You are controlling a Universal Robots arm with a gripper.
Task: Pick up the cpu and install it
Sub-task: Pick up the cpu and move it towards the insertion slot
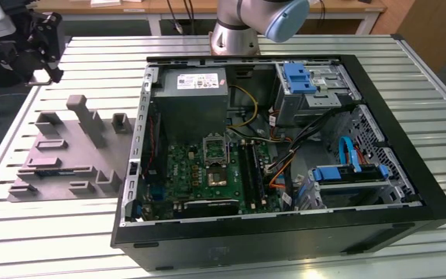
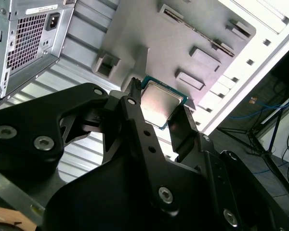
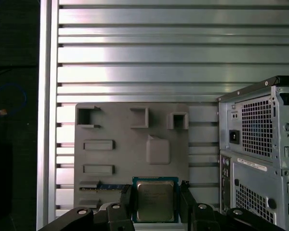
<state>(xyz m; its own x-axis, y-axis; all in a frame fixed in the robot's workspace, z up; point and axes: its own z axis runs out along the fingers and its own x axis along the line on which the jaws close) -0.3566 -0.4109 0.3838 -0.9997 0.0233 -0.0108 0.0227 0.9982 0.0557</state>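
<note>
Black two-finger gripper (image 3: 155, 198) clamps the small silvery square cpu (image 3: 155, 202) by its thin edges, so a jolt could tilt or drop it

The cpu (image 3: 155, 201) has a pale silvery top and a thin teal-green rim. The gripper (image 3: 155, 193) is matt black, dotted with silvery screw heads. The tray (image 3: 115, 156) is one plain mid-grey, base and blocks alike. The table (image 1: 53, 232) is pale silver, striped by dark grooves between its slats. The computer case (image 1: 285, 247) is black outside and bare grey metal within, and its rear panel carries a grid of small vent holes. Inside, the motherboard (image 1: 195, 174) is dark green. The drive latches (image 1: 298, 78) are bright blue, and the cables (image 1: 246, 107) are yellow, orange, black and blue. The arm (image 1: 234, 23) is silver-grey with a pale blue cap (image 1: 285, 17).
</note>
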